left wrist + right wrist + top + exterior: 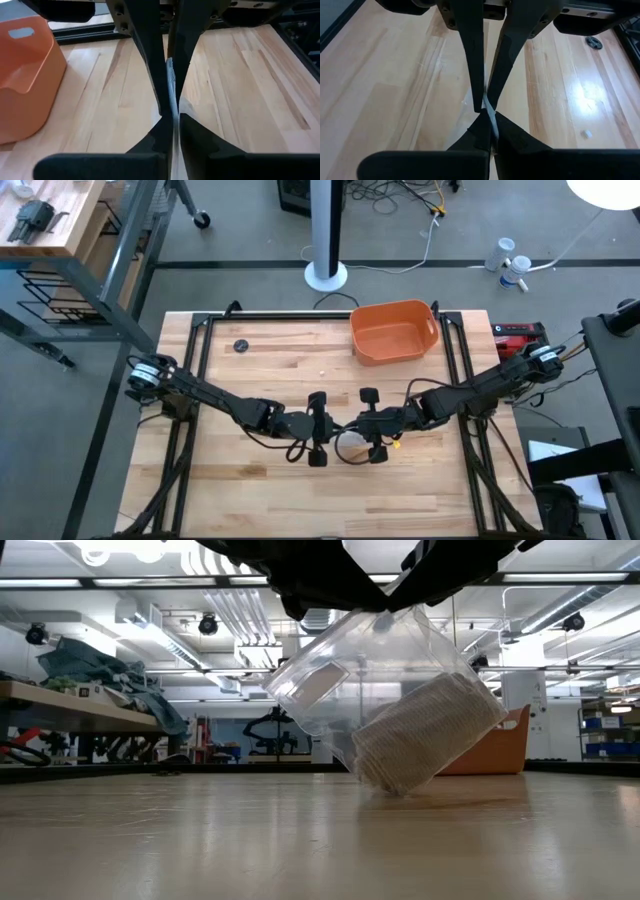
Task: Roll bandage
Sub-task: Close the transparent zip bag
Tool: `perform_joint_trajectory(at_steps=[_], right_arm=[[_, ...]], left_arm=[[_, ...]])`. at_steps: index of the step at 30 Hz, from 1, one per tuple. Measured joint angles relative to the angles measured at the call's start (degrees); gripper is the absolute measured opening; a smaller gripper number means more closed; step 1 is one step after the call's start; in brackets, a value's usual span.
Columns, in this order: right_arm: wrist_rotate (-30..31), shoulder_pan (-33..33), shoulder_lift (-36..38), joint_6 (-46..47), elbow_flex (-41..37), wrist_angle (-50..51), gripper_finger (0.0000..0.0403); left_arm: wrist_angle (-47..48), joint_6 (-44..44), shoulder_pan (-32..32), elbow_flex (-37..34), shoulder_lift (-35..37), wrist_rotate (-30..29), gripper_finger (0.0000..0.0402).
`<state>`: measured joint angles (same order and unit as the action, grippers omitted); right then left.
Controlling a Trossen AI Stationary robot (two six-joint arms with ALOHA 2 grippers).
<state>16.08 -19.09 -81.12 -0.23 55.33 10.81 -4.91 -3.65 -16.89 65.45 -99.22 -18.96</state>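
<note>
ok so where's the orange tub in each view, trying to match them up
high view: orange tub at the table's far edge, right of centre.
low view: only a sliver shows behind the clear wrapper holding the bandage.
left wrist view: at the picture's left edge.
right wrist view: not in it.
Shared landmark: the wooden table.

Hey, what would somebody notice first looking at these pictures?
Mid-table, the left claw and right claw both pinch a clear plastic wrapper between them. It hangs tilted, a rolled off-white bandage inside its low corner by the tabletop. An orange tub sits at the far edge.
</note>
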Motion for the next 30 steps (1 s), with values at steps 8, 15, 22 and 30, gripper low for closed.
perform_joint_trajectory(at_steps=[8, 15, 22, 30], right_arm=[[0.02, 0.0, 0.0, 0.0, 0.0, -0.52, 0.0], [0.02, 0.0, 0.07, 0.02, 0.0, -0.41, 0.0], [0.04, 0.0, 0.07, 0.17, 0.0, -0.25, 0.0], [0.02, 0.0, 0.07, 0.15, 0.0, -0.26, 0.0]], left_arm=[[3.01, 0.57, 0.03, 0.0, -0.07, 0.09, 0.0016], [3.5, -1.3, 0.03, 0.0, -0.07, 0.5, 0.0002], [6.79, -2.48, -0.03, 0.0, -0.07, 0.52, 0.0011], [8.9, -5.49, -0.04, 0.0, -0.07, 1.59, 0.0005]])
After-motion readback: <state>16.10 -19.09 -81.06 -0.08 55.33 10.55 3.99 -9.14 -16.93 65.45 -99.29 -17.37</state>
